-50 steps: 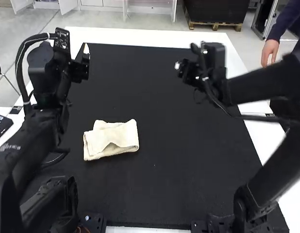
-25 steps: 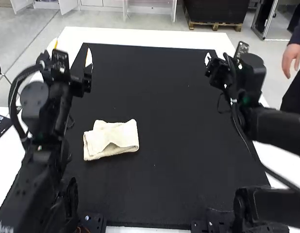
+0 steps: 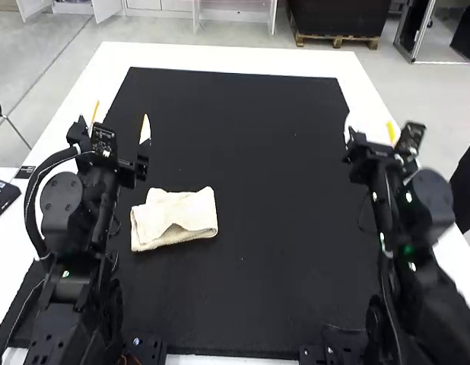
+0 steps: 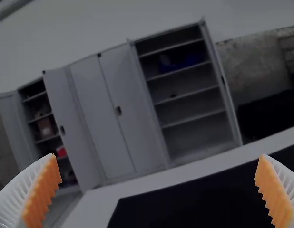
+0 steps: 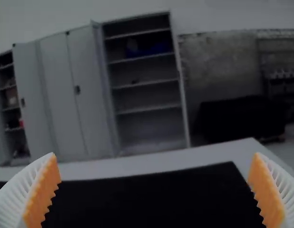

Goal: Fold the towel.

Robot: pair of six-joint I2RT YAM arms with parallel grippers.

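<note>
Black matting (image 3: 258, 152) on a white table (image 3: 220, 58) carries the folded cream towel (image 3: 174, 228), with the left gripper (image 3: 119, 125) beyond and left of it, fingers spread, and the right gripper (image 3: 369, 129), likewise spread, well off to the towel's right.

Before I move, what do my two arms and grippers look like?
The left arm and right arm are black with rounded joint housings. A thick black cable curves along the left arm; the right arm has a small green light. The left gripper and right gripper each have white ribbed fingers with toothed orange pads.
</note>
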